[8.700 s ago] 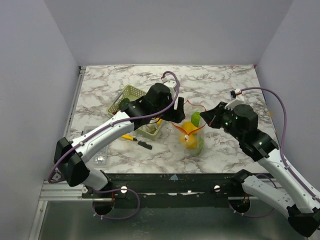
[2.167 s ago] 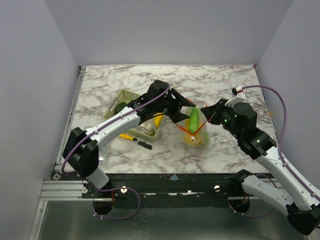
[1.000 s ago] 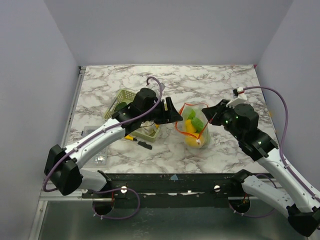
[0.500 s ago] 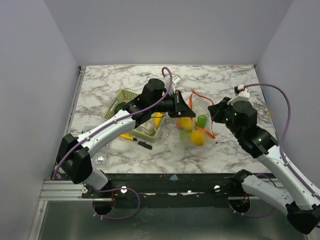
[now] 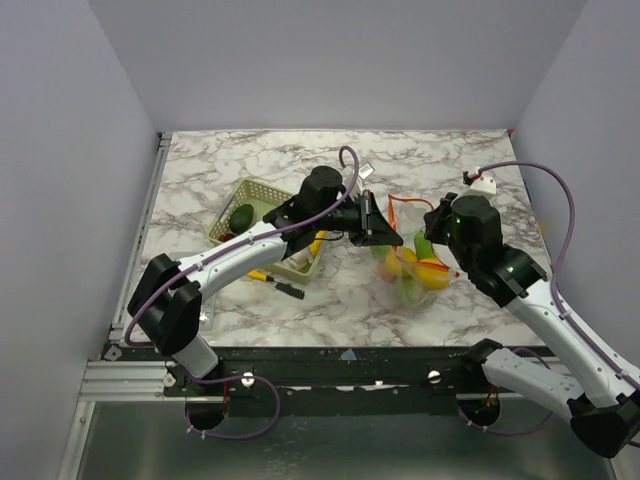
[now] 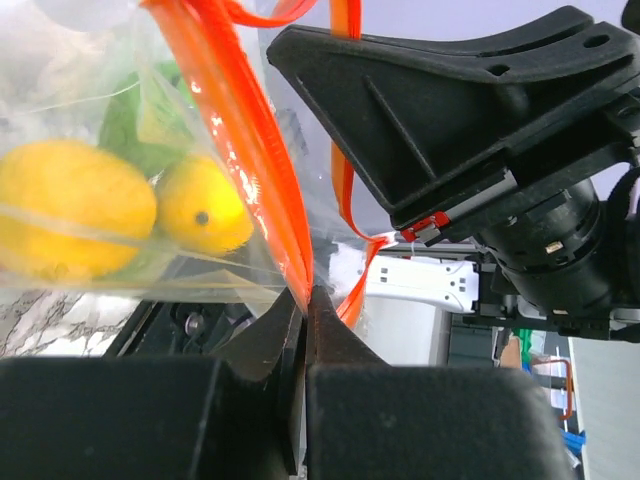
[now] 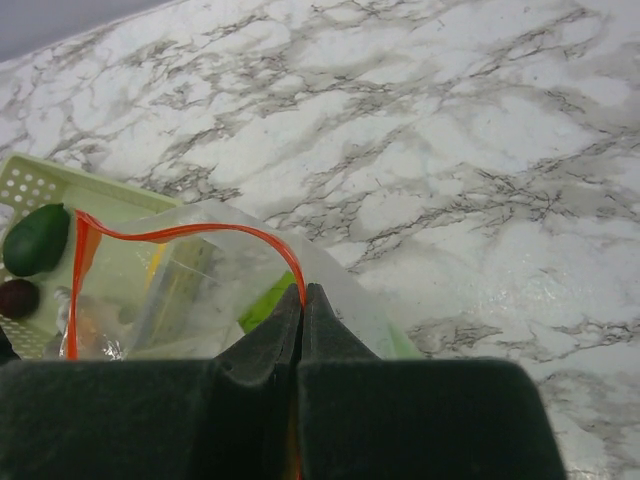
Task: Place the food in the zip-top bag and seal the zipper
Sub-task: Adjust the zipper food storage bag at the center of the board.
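The clear zip-top bag (image 5: 411,278) hangs between my two grippers, right of the table's centre. Yellow, light green and red-orange food (image 5: 404,264) sits inside it. In the left wrist view two yellow pieces (image 6: 75,205) press against the plastic. My left gripper (image 5: 387,235) is shut on the orange-red zipper (image 6: 262,170) at the bag's left side. My right gripper (image 5: 432,243) is shut on the same zipper (image 7: 190,233) at the right side, and the strip arcs away from it with the mouth gaping. A dark green piece (image 5: 242,216) lies in the basket.
A pale green slotted basket (image 5: 258,192) stands left of the bag, under my left arm. It holds the dark green piece (image 7: 35,240) and a dark red one (image 7: 18,298). A yellow-and-black brush (image 5: 272,281) lies on the marble in front of the basket.
My left gripper closed on the zipper at the bag's left side. Both grippers and the bag shifted right, and the food inside swung with it.
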`<state>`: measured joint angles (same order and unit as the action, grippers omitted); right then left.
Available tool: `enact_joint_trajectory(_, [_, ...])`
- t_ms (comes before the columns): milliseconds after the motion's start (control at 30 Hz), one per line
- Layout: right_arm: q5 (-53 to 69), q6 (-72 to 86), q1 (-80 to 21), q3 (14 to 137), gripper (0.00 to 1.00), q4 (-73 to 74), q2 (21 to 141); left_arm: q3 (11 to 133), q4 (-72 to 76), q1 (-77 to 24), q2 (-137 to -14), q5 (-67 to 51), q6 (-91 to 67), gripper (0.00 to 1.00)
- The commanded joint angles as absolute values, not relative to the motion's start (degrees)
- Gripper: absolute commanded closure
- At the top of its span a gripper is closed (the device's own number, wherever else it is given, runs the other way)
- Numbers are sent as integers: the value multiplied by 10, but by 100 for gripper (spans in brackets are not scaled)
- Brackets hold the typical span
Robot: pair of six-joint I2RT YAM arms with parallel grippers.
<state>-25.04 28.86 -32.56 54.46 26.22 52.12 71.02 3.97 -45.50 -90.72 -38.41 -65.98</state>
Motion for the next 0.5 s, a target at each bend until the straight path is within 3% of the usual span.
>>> enact_joint_trajectory(0, [-267, 284, -325, 532, 99, 261, 527, 703, 76, -457, -910, -404, -665, 100])
enact_joint_trajectory(67, [-267, 280, -325, 532, 99, 260, 526, 704, 70, -454, -912, -405, -658, 96])
enact_joint_trajectory(200, [-272, 274, -325, 532, 99, 261, 521, 701, 52, -442, -903, -410, -626, 59])
enact_joint_trajectory(267, [-273, 274, -324, 532, 99, 264, 517, 698, 22, -432, -888, -399, -595, 46])
enact_joint_trajectory(467, [-241, 280, -325, 516, 99, 253, 501, 662, -55, -386, -811, -366, -499, 36])
